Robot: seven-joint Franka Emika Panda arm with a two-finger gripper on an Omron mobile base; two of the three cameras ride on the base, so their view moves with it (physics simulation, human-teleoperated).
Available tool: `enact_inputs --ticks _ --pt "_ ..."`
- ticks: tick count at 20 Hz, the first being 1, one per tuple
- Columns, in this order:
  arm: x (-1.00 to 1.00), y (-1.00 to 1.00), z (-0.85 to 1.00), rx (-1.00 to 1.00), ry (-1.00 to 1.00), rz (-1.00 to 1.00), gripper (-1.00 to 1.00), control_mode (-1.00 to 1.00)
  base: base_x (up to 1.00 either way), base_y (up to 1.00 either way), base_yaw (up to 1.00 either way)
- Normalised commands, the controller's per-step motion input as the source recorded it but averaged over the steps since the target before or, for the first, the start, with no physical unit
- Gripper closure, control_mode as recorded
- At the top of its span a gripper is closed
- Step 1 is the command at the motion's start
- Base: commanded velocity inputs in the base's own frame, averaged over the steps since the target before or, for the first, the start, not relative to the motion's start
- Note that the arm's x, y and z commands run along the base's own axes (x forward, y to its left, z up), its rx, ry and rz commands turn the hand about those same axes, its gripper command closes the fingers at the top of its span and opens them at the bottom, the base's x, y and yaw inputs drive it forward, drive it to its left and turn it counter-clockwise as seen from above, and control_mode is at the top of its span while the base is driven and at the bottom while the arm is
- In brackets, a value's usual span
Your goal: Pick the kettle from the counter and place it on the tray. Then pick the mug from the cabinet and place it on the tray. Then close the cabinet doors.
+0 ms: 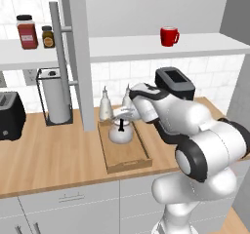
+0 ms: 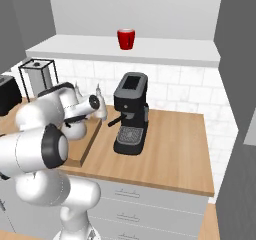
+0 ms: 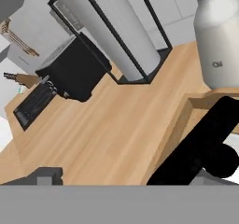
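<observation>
Silvery kettle [image 1: 120,133] sits at the far end of the tray [image 1: 128,163], just short of its back rim, with bare tray floor open toward the counter [image 1: 49,160] edge. My gripper [image 1: 123,114] hangs just above its black handle [image 3: 200,146], jaws spread. Two bottles [image 1: 105,105] crowd close behind; the red mug [image 1: 169,36] waits on the cabinet shelf [image 1: 205,43].

Even, bright, flat rendered light with no glare. Only faint soft shadows lie on the counter [image 1: 58,150]. Edges look slightly soft and jagged, coarsest in the hand view; no distortion.
</observation>
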Motion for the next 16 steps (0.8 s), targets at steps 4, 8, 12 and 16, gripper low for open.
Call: enact_inputs --ticks 4,8,12,16 --pt "-0.27 -0.20 -0.28 0.00 0.01 -0.05 -1.00 -1.00 0.00 0.00 0.00" --pt "-0.10 -0.11 -0.63 0.00 0.13 -0.10 -1.00 -1.00 0.00 0.00 0.00" --pt "-0.17 -0.07 -0.53 0.00 0.22 -0.14 -1.00 -1.00 0.00 0.00 0.00" --pt "-0.36 -0.03 -0.13 -0.01 0.14 -0.14 -1.00 -1.00 0.00 0.00 0.00"
